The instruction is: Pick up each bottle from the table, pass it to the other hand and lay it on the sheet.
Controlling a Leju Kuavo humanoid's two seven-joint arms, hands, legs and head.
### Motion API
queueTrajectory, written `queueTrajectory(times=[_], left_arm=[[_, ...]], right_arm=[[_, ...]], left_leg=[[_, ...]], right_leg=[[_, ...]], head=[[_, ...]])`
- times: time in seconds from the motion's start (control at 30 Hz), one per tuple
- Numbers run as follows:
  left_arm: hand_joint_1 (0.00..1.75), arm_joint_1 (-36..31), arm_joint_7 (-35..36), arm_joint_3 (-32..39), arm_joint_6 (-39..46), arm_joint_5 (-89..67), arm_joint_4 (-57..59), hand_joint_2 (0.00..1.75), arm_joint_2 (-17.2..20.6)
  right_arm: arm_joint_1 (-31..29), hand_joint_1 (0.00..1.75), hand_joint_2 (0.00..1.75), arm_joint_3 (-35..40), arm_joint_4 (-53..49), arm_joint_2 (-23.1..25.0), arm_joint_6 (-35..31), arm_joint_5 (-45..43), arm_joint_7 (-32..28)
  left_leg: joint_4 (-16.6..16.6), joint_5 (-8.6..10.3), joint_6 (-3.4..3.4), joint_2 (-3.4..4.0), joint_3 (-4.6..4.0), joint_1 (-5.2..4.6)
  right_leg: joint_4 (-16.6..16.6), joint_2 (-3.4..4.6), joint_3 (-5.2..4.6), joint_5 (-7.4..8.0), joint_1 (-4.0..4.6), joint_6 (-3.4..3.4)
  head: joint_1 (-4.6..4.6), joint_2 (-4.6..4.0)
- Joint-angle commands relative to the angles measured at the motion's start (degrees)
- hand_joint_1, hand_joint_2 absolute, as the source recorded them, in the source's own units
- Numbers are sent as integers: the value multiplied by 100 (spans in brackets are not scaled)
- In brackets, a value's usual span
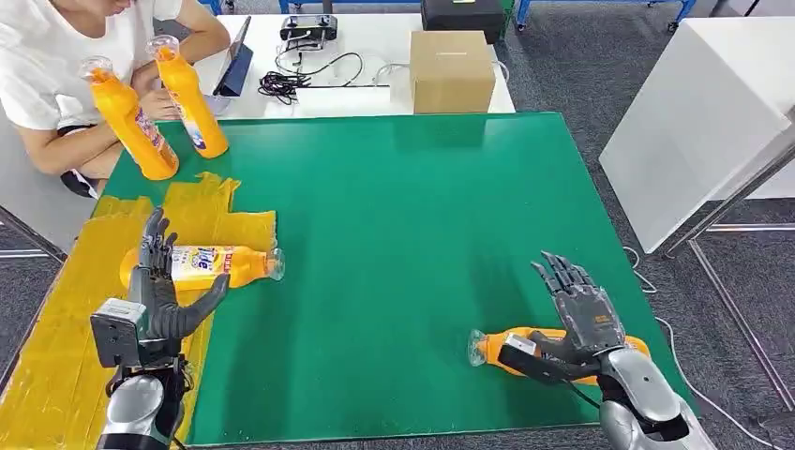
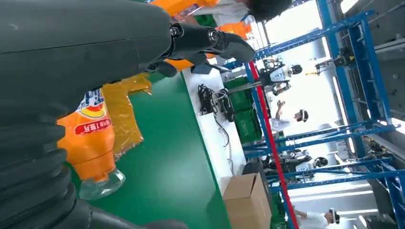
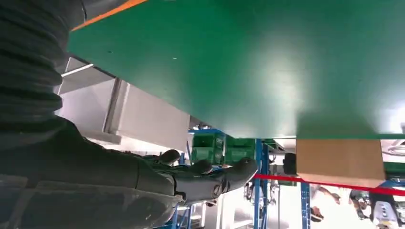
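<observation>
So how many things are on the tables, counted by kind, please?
Orange bottles: 4
Yellow sheet: 1
Cardboard box: 1
Black case: 1
Controller: 1
Cable bundle: 1
Total: 9

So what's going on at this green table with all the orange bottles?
A humanoid robot is moving orange bottles onto the yellow sheet on the green table. One bottle lies on its side at the sheet's edge, with the open left hand beside it. The right hand, fingers spread, is above another lying bottle near the table's front edge and isn't gripping it. At the far corner, two more bottles stand upright by a seated person.
</observation>
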Motion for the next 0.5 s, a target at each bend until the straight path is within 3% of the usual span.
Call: queueTrajectory(times=[0.03,0.37,0.47,0.5], left_arm=[[0,-126,40,-79,-33,38,170,175,-22],[0,-294,29,-270,-48,67,409,175,22],[0,-190,21,-227,-25,75,292,175,-11],[0,-112,21,-201,-18,73,199,175,-43]], right_arm=[[-114,0,175,94,558,-23,276,-84,-3],[91,0,175,350,656,-454,564,-589,-342],[157,0,175,-17,297,228,-287,-675,-608],[158,0,175,-189,64,674,-959,-471,-702]], left_leg=[[-8,-8,-4,1,29,5],[-9,-1,-3,-25,38,3],[-10,-2,-4,-13,36,2],[-13,-3,-7,-13,43,3]], right_leg=[[-16,-3,34,-5,5,2],[-21,-28,45,-6,4,3],[-19,-15,38,-3,4,0],[-22,-16,46,-5,5,-1]], head=[[2,0],[4,0],[4,0],[2,0]])
